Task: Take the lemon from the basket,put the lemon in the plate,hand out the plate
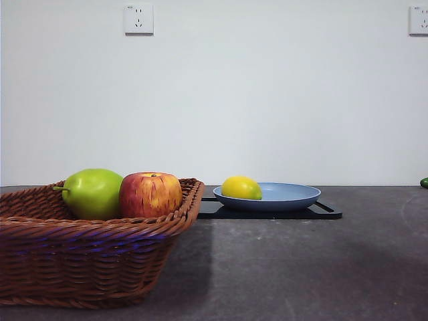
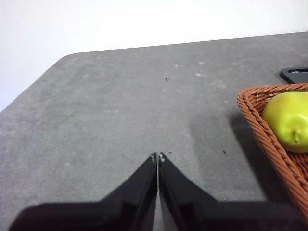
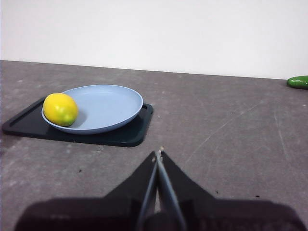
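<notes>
Nearest to the camera stood the basket (image 1: 93,247), and I saw in it only a green fruit (image 1: 92,192) and an apple (image 1: 150,194). The lemon (image 3: 60,109) already lay in the plate (image 3: 108,108), close to its rim on the side far from my right gripper (image 3: 158,155). The plate rested on a black tray (image 3: 130,134), ahead of that gripper and apart from it. Both the right gripper and the left gripper (image 2: 157,157) had their jaws pressed together and held nothing; the left one hovered over bare tabletop (image 2: 120,106) beside the basket. I judged that only handing out the plate remained. The lemon could roll off if I tilted the shallow plate while lifting, and the thin rim could slip from the jaws.
</notes>
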